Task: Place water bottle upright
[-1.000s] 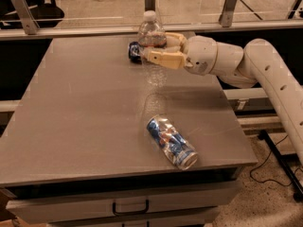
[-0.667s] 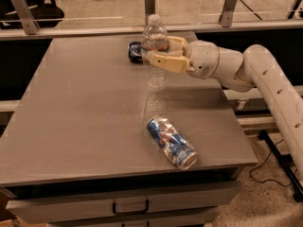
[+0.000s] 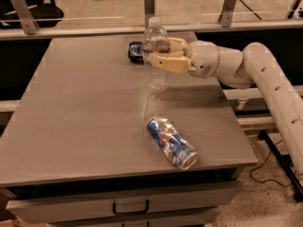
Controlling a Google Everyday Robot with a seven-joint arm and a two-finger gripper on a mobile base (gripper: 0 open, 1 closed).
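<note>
The water bottle [image 3: 155,34] is clear and ribbed with a white cap and a thin red-and-dark label band. It stands upright near the back middle of the grey table [image 3: 80,108], its base at or just above the tabletop. My gripper [image 3: 160,54] reaches in from the right and is shut on the bottle at its label band, with one tan finger [image 3: 169,64] in front and the other behind.
A crushed blue-and-silver can [image 3: 171,142] lies on its side near the front right of the table. A dark blue can [image 3: 135,51] lies just behind and left of the bottle. A railing with metal posts [image 3: 149,4] runs behind the table. Drawers sit below the front edge.
The gripper and the upright bottle have shifted a little to the right. The cans have not moved.
</note>
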